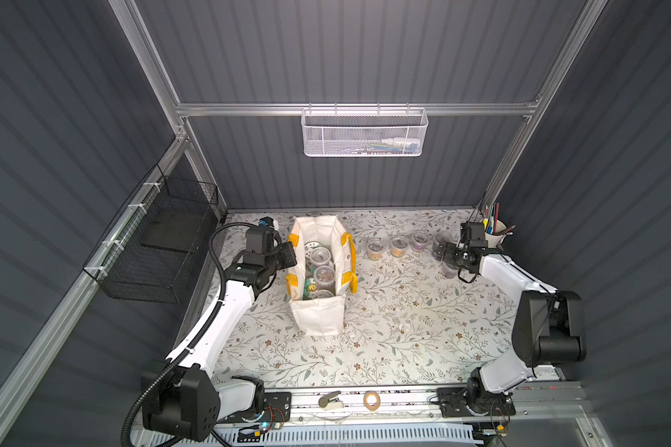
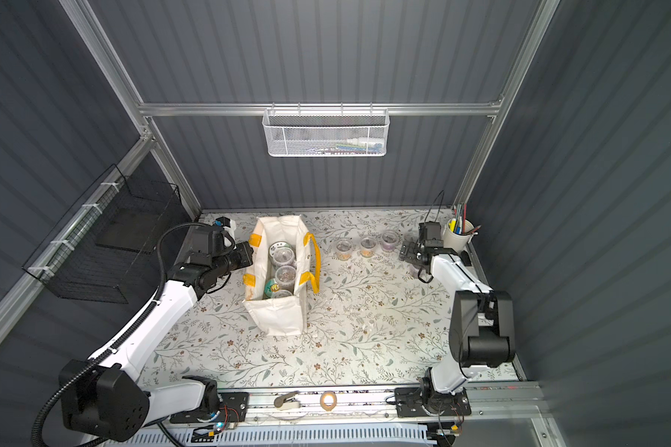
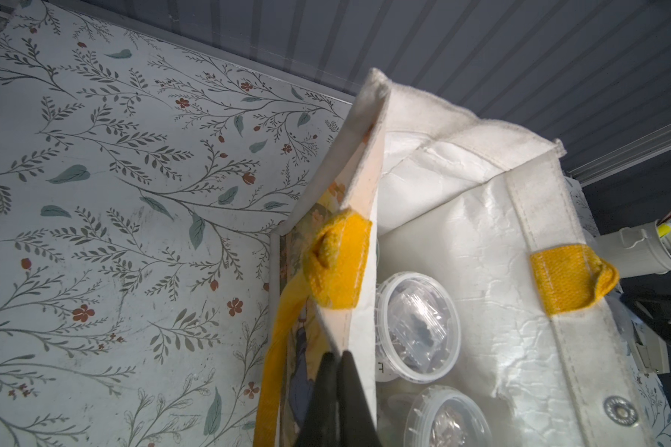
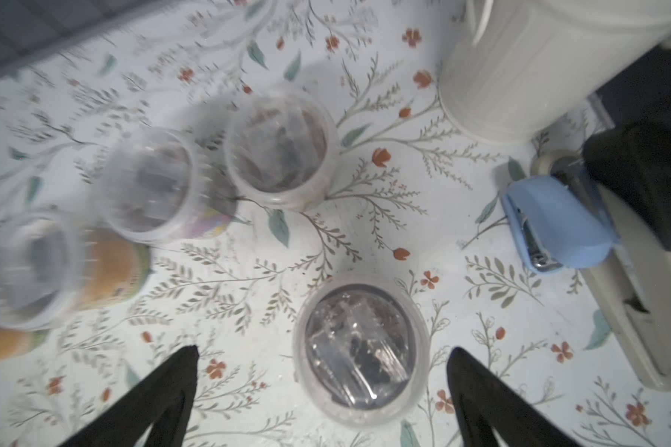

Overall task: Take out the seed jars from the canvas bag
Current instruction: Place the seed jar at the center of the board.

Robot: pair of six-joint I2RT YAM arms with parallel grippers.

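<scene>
Seed jars [image 1: 325, 275] sit in the bag [image 1: 318, 317] near the worktop's [image 1: 403, 329] far left; others stand toward its far right corner. The left gripper [image 3: 336, 358] is clamped on the bag's rim. The right gripper [image 4: 324, 350] hangs, jaws apart, around one jar [image 4: 361, 348] without touching it.

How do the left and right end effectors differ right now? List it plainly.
The left end effector is shut, pinching the side wall of the canvas bag; the right end effector is wide open, gripping nothing. The left sits at the bag's rim; the right hovers over a seed jar standing on the table near the white pen cup. Both have black fingers.
</scene>
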